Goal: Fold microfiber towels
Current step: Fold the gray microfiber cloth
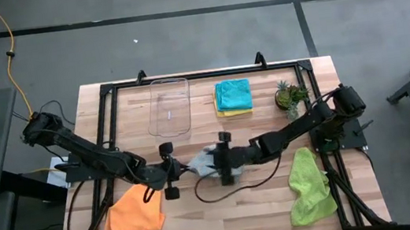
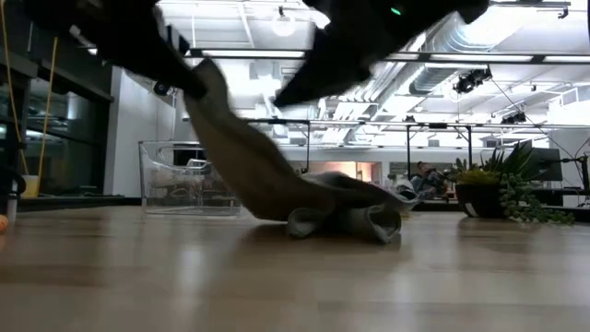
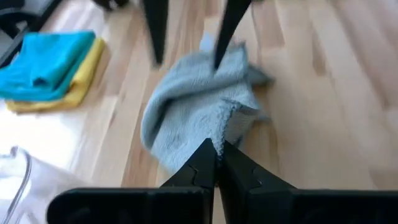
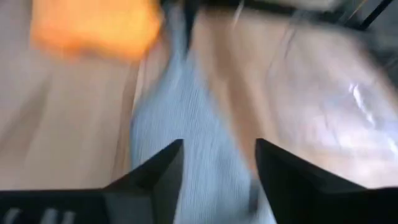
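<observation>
Grey towel (image 1: 205, 163) lies crumpled at the middle of the wooden table (image 1: 225, 208), between the two arms, one corner drawn up off the surface. The left gripper (image 3: 216, 163) — fingers pressed together — pinches an edge of this grey towel; in the low view the cloth (image 2: 277, 175) rises in a slanted band from the bunched heap to the dark arm above. The right gripper (image 4: 217, 165) stands over the same towel from the opposite side, its fingers (image 4: 155, 171) spread apart with grey cloth showing between them; whether they touch it cannot be told. Orange towel (image 1: 132, 216) lies loose near the front left corner, beside the left arm; lime green towel (image 1: 309, 184) lies rumpled near the front right. At the back, the teal-blue towel (image 1: 233, 94) sits folded on top of the yellow towel (image 1: 234, 113), between the clear plastic tray (image 1: 169, 108) and the small potted plant (image 1: 291, 96).
</observation>
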Action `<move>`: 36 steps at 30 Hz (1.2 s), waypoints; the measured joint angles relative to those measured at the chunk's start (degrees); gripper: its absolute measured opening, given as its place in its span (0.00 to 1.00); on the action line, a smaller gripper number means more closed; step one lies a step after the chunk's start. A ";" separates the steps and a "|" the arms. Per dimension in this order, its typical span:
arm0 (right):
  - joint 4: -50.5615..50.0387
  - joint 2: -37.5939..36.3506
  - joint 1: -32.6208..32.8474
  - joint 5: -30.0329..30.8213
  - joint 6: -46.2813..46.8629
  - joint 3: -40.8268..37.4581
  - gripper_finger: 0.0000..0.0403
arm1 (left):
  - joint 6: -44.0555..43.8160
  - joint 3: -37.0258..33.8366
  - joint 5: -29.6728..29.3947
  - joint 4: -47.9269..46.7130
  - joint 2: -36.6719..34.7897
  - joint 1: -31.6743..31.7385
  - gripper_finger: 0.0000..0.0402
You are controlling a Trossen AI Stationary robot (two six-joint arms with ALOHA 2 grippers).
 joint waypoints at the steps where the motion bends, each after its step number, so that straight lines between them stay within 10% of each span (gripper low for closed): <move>1: -3.32 -0.25 0.19 -1.10 0.09 0.00 0.51 | -0.08 -0.02 0.10 -1.27 0.01 0.01 0.00; 17: -24.68 -0.79 8.28 -9.59 13.74 -0.02 0.49 | -1.39 -0.12 3.23 -3.49 0.03 0.14 0.00; 36: -30.24 5.92 11.67 5.08 6.08 -0.02 0.36 | -1.39 -0.17 3.19 -2.86 0.05 0.14 0.00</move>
